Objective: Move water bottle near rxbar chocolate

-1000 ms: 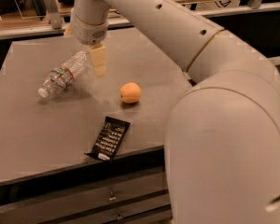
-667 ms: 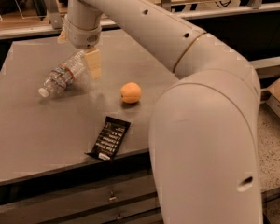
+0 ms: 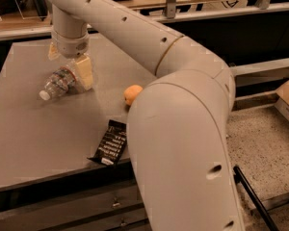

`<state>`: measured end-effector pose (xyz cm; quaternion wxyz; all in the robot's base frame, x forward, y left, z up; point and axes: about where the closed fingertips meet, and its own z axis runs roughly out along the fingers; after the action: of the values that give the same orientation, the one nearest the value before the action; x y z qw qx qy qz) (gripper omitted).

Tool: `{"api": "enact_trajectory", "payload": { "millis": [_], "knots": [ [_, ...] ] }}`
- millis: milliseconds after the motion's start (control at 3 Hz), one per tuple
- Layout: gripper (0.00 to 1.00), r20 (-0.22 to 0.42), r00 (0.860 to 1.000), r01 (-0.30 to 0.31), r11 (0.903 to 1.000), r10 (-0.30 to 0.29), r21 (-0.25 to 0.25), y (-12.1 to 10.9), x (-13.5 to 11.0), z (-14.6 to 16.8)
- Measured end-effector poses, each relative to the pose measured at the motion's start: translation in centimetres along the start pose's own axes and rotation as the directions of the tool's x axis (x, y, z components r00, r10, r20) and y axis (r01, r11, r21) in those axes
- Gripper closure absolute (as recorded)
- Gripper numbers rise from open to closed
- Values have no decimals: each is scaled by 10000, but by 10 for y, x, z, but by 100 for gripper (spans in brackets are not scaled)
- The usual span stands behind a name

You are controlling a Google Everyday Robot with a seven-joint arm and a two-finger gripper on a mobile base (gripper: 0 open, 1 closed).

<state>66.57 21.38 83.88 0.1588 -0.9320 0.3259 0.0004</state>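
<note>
The water bottle (image 3: 59,83) lies on its side on the grey table (image 3: 29,129) at the back left, white cap pointing to the front left. My gripper (image 3: 69,62) hangs over the bottle's base end, open, with one cream finger (image 3: 85,71) on the right of the bottle and the other behind it on the left. I cannot tell whether the fingers touch the bottle. The rxbar chocolate (image 3: 111,142), a flat black wrapper with white text, lies near the table's front edge, well apart from the bottle.
A round orange fruit (image 3: 131,94) sits on the table to the right of the bottle and the bar, partly behind my arm. My large white arm (image 3: 183,143) covers the table's right side. Drawers sit under the table's front edge, and a speckled floor is on the right.
My gripper has moved left and down, from beside the bottle's base to over it. The bottle, fruit and bar have stayed in place.
</note>
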Motion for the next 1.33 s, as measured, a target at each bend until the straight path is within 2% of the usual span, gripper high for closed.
{"api": "enact_trajectory", "payload": {
  "millis": [333,667,1000,1333],
  "knots": [
    [41,-72,9989,465,9988,-466,-177,-4,-10,1],
    [64,-193,9965,814,9965,-817,-172,-3,-18,-12],
    [88,-111,9944,1051,9940,-1048,304,1,-31,-39],
    [100,123,9907,1344,9896,-1352,513,15,-47,-70]
  ]
}}
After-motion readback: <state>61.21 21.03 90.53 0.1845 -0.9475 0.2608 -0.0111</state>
